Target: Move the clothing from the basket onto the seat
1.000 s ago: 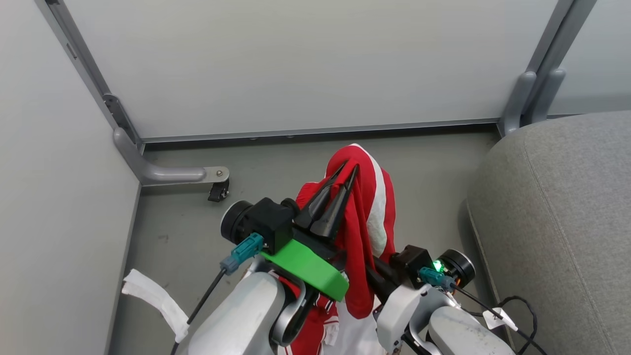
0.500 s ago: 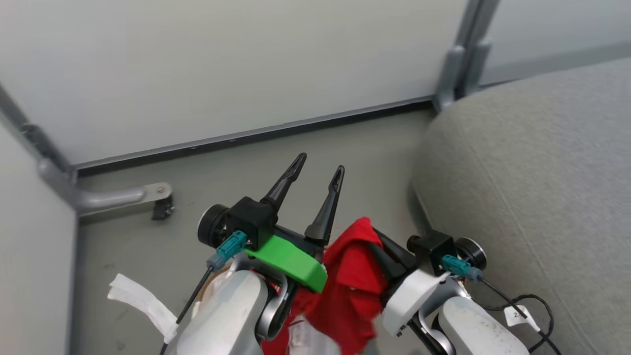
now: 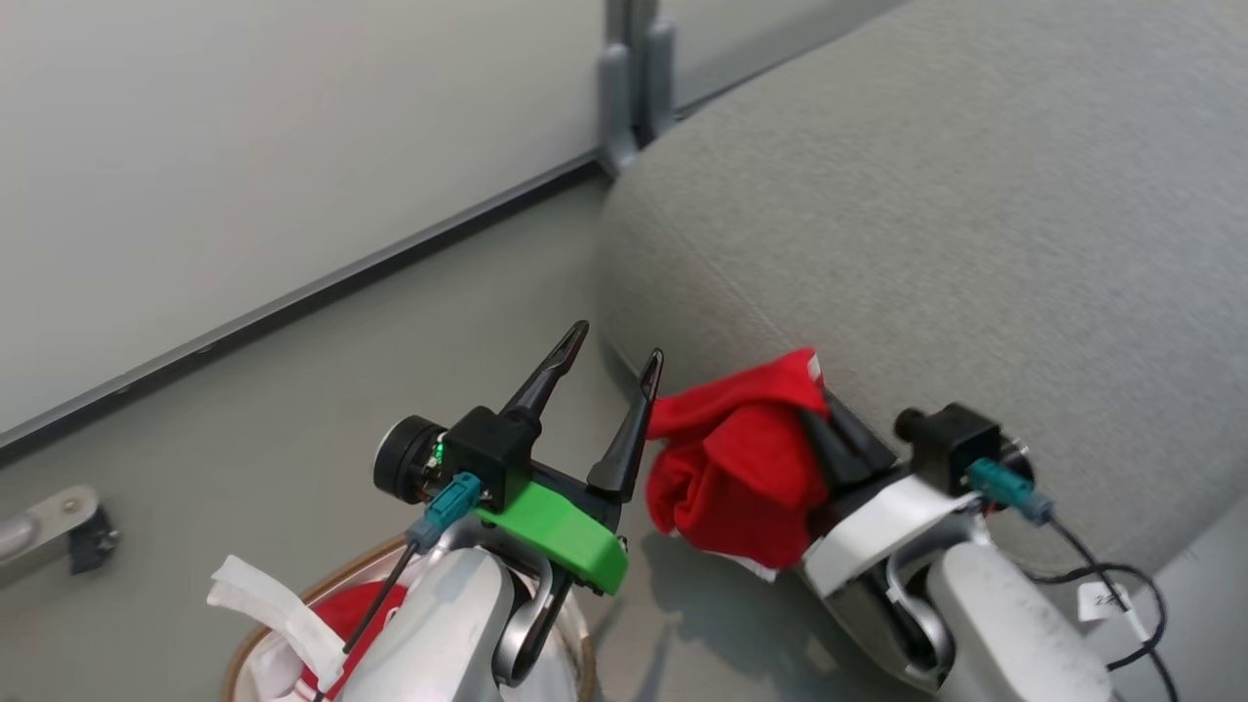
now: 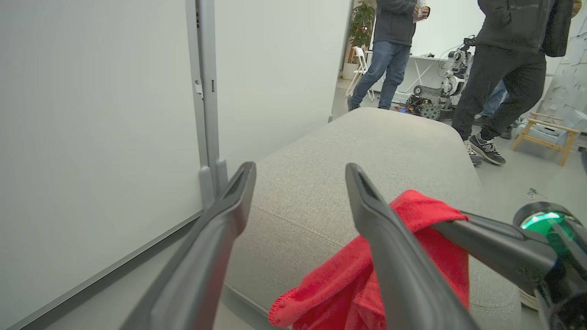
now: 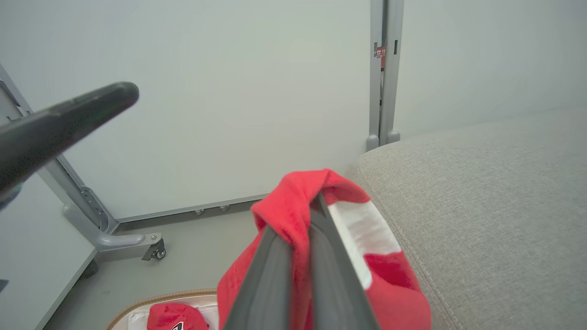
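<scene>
I note one change: the left gripper (image 3: 619, 341) has let go a moment ago and now stands spread wide and empty. The right gripper (image 5: 315, 206) alone stays clenched on the red jersey (image 3: 741, 468). My head camera has also swung toward the seat (image 3: 926, 214). The jersey hangs against the seat's near edge, not yet laid on it. I judge the carry nearly done and the set-down still pending.

Count: two grippers, one seat, one basket (image 5: 174, 293), one garment carried, and at least one red garment (image 5: 172, 316) left in the basket.
</scene>
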